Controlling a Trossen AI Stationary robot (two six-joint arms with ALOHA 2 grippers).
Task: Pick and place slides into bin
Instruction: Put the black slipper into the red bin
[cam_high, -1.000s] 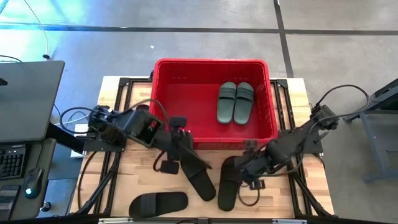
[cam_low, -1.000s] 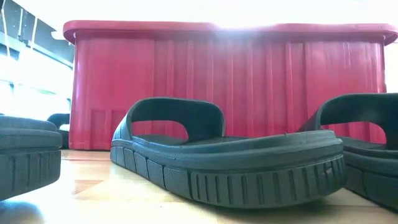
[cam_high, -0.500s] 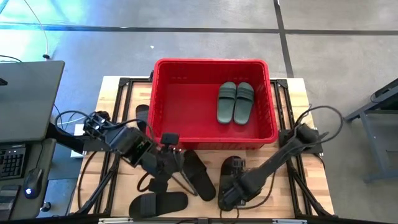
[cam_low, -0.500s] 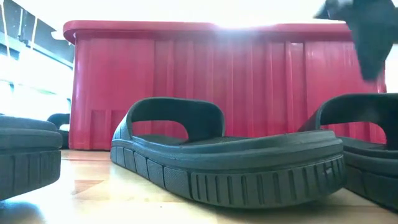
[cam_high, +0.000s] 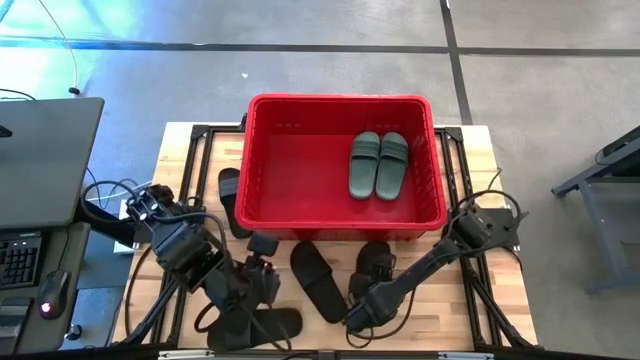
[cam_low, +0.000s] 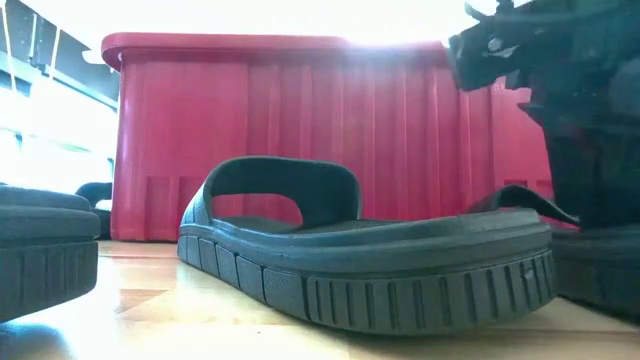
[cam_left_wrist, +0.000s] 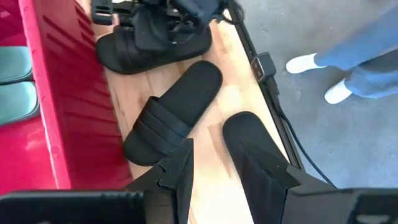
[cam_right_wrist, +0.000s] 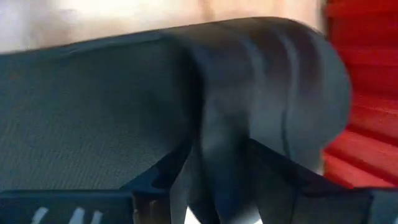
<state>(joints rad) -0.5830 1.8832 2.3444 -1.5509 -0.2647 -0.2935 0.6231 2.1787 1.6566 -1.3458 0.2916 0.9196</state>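
The wooden table (cam_high: 190, 150) stands on a grey floor (cam_high: 300, 60), and the red bin (cam_high: 262, 170) on it holds two green slides (cam_high: 379, 164). The left gripper (cam_high: 262, 292) hangs with fingers apart over a black slide (cam_high: 250, 327) at the table's near edge. The right gripper (cam_high: 362, 315) has its fingers around the strap of another black slide (cam_right_wrist: 124, 112) by the bin.

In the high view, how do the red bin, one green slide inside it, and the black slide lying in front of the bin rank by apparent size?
1. Red bin, by far the largest.
2. The black slide.
3. The green slide, which lies lower, inside the bin.
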